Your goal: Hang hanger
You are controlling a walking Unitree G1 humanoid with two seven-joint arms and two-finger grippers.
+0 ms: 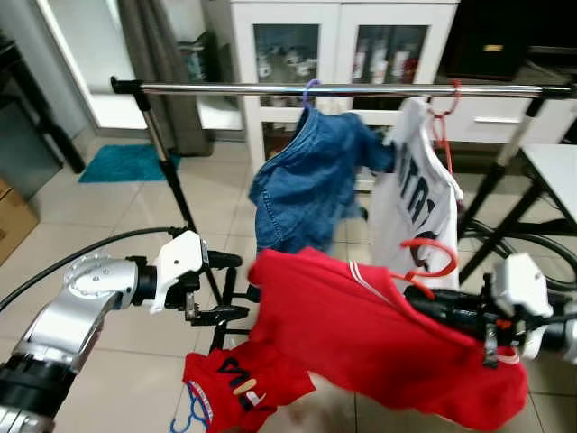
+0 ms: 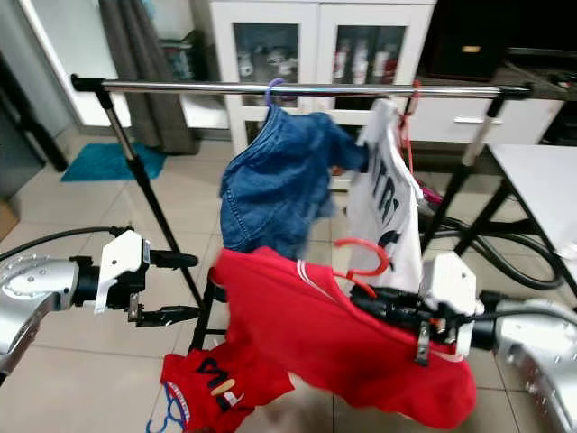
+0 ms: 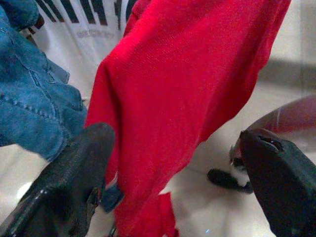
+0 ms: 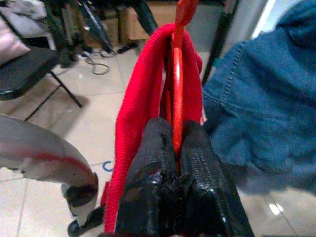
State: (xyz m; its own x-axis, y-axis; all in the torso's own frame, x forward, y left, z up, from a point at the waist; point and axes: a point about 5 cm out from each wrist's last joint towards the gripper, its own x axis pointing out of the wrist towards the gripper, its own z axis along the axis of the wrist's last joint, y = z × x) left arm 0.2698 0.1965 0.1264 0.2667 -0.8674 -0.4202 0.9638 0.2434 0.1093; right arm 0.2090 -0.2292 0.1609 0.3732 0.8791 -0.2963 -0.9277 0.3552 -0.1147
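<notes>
Right gripper (image 2: 383, 305), its fingers pinching the red hanger (image 2: 363, 262) with its red shirt (image 2: 334, 343), sits below the rail (image 2: 297, 88); left gripper (image 2: 180, 287) spread, beside.

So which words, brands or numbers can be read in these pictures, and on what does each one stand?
"FILA", tilted, as it seems: red shirt on the floor.
Large black letters, folded, not readable: white T-shirt on the rail.
Labels too small to read: bottles in the cabinet.
No text seen: red shirt on the red hanger in the right gripper.
</notes>
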